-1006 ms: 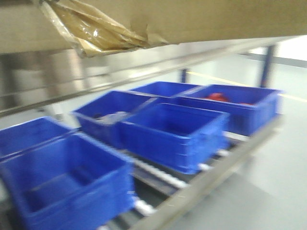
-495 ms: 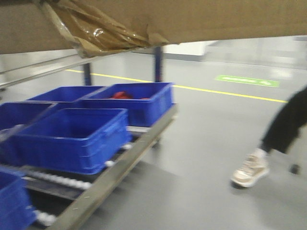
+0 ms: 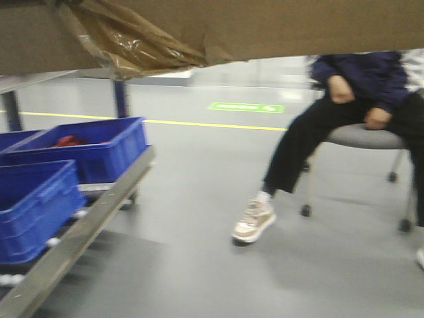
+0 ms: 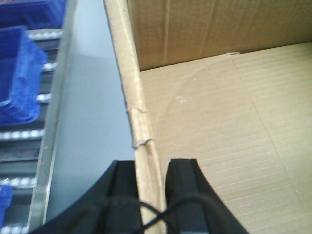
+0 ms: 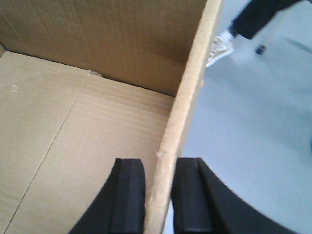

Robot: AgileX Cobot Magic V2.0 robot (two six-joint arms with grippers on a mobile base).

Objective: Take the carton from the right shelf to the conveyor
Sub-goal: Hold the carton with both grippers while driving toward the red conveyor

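Brown corrugated carton point(image 4: 219, 122), blue bins point(image 3: 99, 149), grey floor point(image 3: 199, 232) with yellow line point(image 3: 199, 124).

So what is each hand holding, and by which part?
Both hold the carton: the left hand pinches the top edge of one side wall, the right hand the opposite wall's.

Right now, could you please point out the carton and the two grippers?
carton point(image 5: 73, 146): right wrist view, inside floor.
left gripper point(image 4: 151, 170): left wrist view, between fingertips.
right gripper point(image 5: 160, 168): right wrist view, between fingertips.
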